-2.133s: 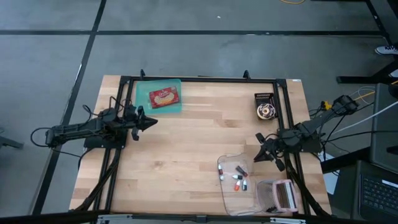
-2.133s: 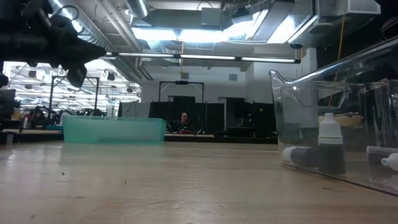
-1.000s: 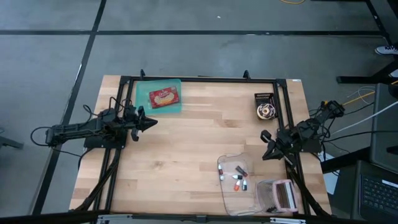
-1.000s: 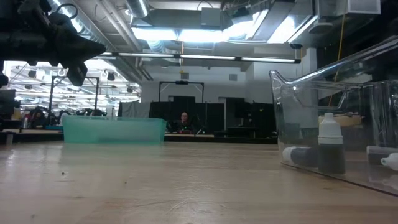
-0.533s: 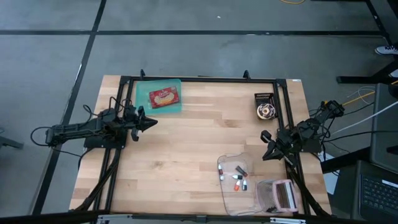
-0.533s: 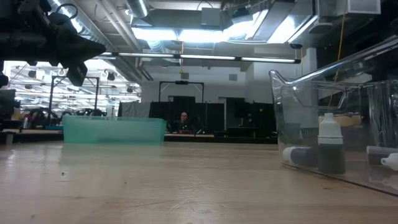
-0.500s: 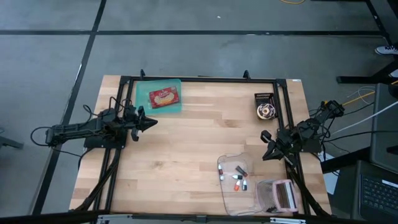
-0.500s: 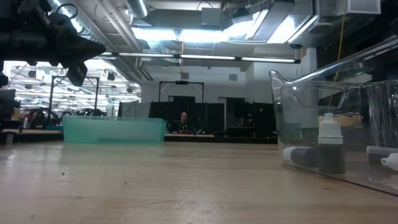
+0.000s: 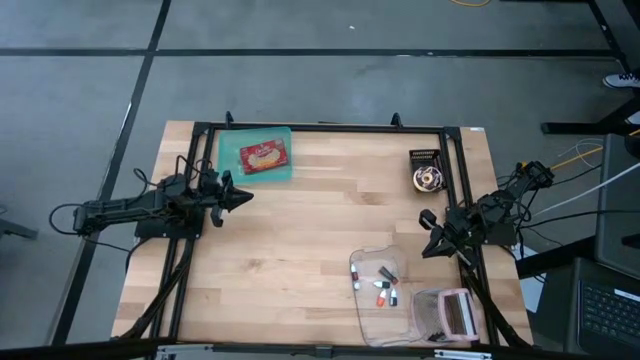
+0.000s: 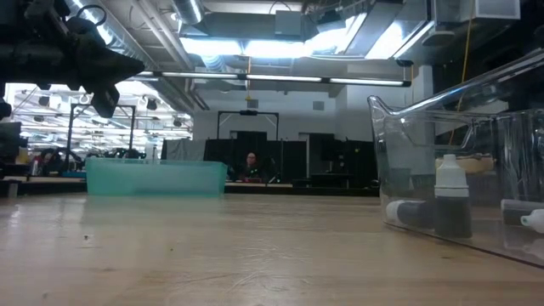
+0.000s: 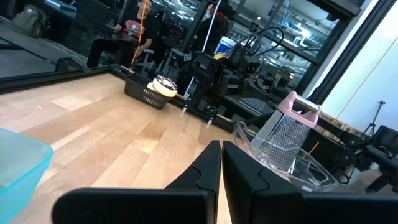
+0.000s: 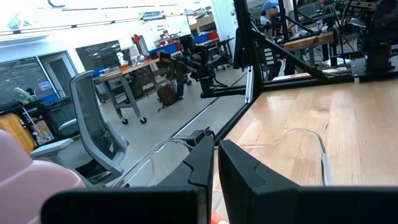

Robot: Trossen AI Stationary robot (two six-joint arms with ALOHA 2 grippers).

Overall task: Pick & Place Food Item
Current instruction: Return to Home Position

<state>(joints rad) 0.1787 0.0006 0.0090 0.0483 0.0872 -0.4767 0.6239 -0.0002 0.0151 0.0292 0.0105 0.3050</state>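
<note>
A red food packet [image 9: 264, 156] lies flat inside a teal bin [image 9: 284, 168] at the table's far left; the low view shows that bin [image 10: 155, 178] standing on the wood. My left gripper [image 9: 245, 197] hovers shut, level, just in front of the bin, and shows at the upper left of the low view [image 10: 127, 65]. In its own wrist view the fingers [image 11: 221, 163] are together with nothing between them. My right gripper [image 9: 428, 243] waits shut at the table's right edge, fingers [image 12: 214, 160] closed on nothing.
A black basket [image 9: 426, 172] with a round pastry stands at the far right. A clear container [image 9: 379, 290] with several small bottles and a pink grater [image 9: 455, 313] sit near the front right. The black frame rails [image 9: 320, 128] border the table.
</note>
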